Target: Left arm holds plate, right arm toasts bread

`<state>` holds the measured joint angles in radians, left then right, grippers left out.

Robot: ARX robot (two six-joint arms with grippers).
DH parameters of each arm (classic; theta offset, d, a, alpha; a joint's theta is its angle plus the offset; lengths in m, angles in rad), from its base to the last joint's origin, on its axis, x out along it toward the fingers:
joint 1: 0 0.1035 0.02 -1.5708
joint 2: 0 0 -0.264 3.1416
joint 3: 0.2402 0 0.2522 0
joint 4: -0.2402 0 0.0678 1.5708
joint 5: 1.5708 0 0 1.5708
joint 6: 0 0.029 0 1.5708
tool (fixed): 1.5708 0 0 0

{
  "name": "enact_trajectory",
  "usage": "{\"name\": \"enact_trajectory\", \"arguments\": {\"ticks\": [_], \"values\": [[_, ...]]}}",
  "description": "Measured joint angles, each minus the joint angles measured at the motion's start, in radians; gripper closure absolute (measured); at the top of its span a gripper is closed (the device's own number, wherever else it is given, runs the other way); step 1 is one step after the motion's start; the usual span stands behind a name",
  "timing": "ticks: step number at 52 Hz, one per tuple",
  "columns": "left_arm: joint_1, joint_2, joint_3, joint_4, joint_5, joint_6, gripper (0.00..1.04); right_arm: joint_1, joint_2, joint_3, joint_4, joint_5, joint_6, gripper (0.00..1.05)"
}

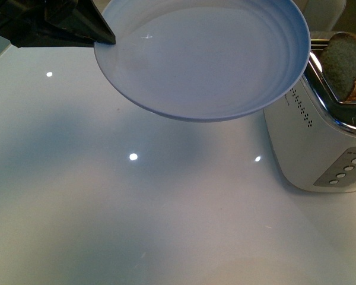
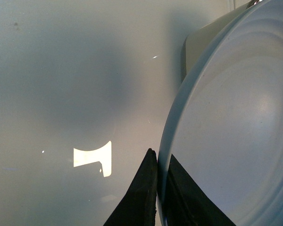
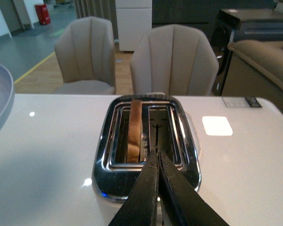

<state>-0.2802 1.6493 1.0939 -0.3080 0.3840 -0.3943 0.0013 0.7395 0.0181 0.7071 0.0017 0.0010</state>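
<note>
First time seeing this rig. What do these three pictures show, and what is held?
It is a robot with two arms, each ending in a black pincer. One camera sits on its body; two ride on the wrists. The left pincer grips the rim of a pale blue plate, held above the white table. A toaster stands there with bread in one slot. The right pincer, closed and empty, is aimed at the toaster.

the plate [image 1: 207,59] is coloured pale blue-grey and marked with faint concentric rings. the left gripper [image 1: 107,37] and right gripper [image 3: 159,157] are finished in matte black. the bread [image 1: 344,62] is seen as light brown, edged with darker crust. the toaster [image 1: 308,148] is finished in white and chrome, with rows of dark dots. the table [image 1: 136,225] is coloured white.
</note>
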Motion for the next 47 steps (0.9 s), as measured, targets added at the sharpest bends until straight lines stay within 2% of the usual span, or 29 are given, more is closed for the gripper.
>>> {"name": "enact_trajectory", "arguments": {"ticks": [20,47], "values": [[0.000,0.000,0.000,-0.001,-0.003,0.004,1.02,0.000,-0.269,-0.001,-0.243,-0.002,0.000,1.03],[0.001,0.000,0.000,-0.001,-0.003,0.005,1.02,0.000,-0.465,-0.001,-0.432,-0.002,0.000,1.03]]}}
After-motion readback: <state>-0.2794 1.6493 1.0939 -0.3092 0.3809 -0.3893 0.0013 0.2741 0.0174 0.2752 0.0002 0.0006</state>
